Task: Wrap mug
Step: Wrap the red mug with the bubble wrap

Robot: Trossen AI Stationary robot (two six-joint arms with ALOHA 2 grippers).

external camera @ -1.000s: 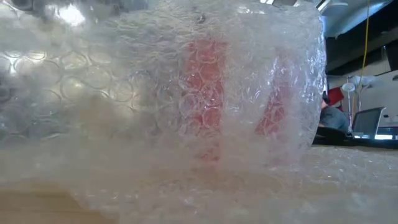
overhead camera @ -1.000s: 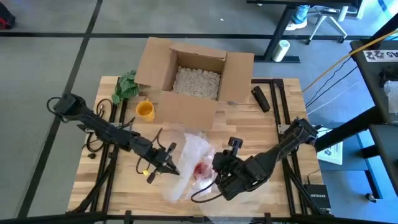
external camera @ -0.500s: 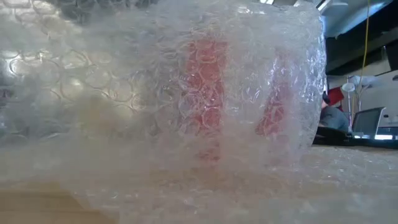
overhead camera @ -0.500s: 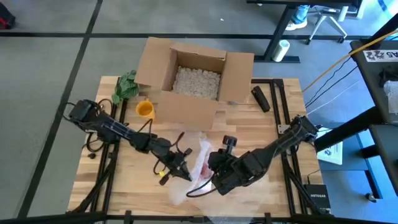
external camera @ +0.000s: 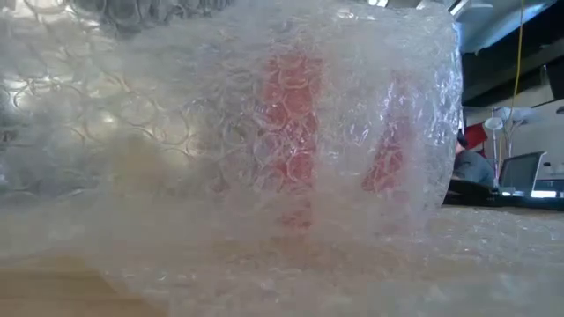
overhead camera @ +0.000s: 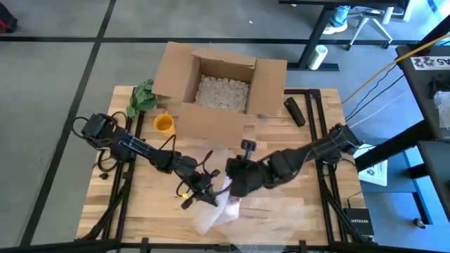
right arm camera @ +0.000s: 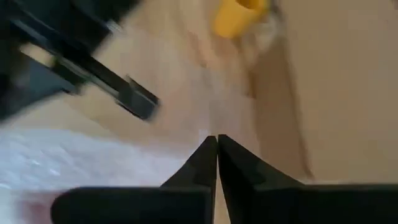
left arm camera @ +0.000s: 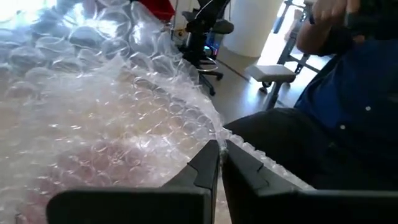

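Two grippers were met at the table's (overhead camera: 133,204) front middle, over the bubble wrap (overhead camera: 221,207). From above, only wrap was seen there; a red mug (external camera: 295,132) inside the wrap was shown by the low view and both wrist views. The left gripper (left arm camera: 219,163) was clamped on the wrap's edge, while the right gripper (right arm camera: 217,152) was pressed together on nothing. Bare wood was left at the front corners; a box (overhead camera: 219,88) and yellow cup (overhead camera: 164,124) were kept well behind.
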